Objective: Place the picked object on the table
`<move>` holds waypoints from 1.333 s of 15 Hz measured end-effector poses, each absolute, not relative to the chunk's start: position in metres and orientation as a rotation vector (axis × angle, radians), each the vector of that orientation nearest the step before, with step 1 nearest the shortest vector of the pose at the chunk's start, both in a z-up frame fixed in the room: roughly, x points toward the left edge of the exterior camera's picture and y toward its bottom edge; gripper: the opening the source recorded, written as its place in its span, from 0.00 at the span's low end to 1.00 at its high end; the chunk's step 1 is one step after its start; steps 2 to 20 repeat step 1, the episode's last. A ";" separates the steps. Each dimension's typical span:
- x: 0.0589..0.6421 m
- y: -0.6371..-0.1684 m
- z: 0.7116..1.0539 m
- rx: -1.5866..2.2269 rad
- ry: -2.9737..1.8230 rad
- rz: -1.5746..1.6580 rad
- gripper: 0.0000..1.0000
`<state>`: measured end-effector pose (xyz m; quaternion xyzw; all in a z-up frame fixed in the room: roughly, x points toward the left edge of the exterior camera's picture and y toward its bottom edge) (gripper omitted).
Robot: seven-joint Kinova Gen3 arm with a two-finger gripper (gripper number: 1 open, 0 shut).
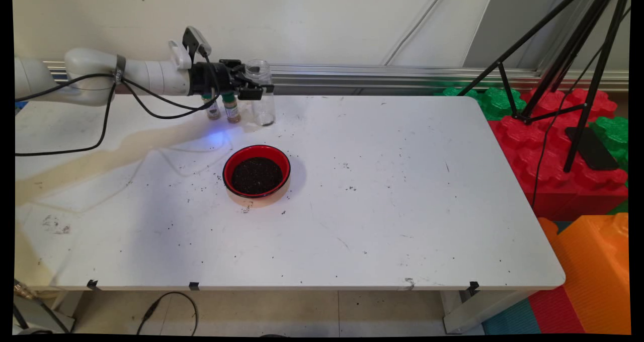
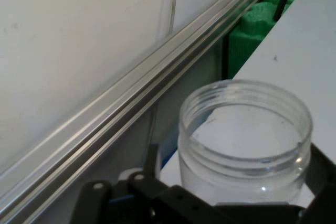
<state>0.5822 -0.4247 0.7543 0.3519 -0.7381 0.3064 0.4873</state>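
White wall and a silver rail [image 1: 402, 75] run behind the white counter [image 1: 382, 221], whose top is dotted with dark crumbs and marked by a pale brownish stain on its left part. At the counter's far edge the white arm reaches in level from the left, black cables looping under it, and its black tool [image 1: 255, 86] sits around a clear, lidless jar [image 1: 261, 100] that stands upright there. Seen from the hand camera, the jar [image 2: 245, 140] fills the space between the two sides of the tool [image 2: 241, 203], with black linkage at its left and a finger at its right edge; the fingers look pressed against the jar's sides, pinching it just under its threaded mouth. The jar appears to hold a little pale stuff at its bottom, though that is hard to tell. Just left of the jar, under the tool's wrist, stand two small spice bottles with green caps [image 1: 232, 108], side by side and close to each other. Nearer the camera, well apart from the jar, a red bowl [image 1: 256, 171] with a black rim rests on the counter, filled with dark granular matter. Off the counter's right end are big red, green and orange plastic blocks [image 1: 563, 171] and a black tripod [image 1: 578, 80].
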 end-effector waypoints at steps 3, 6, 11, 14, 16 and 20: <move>0.583 -0.424 0.754 0.859 -1.795 0.745 1.00; 0.583 -0.424 0.754 0.859 -1.795 0.745 1.00; 0.583 -0.424 0.754 0.859 -1.795 0.745 1.00; 0.583 -0.424 0.754 0.859 -1.795 0.745 1.00; 0.583 -0.424 0.754 0.859 -1.795 0.745 1.00; 0.583 -0.424 0.754 0.859 -1.795 0.745 1.00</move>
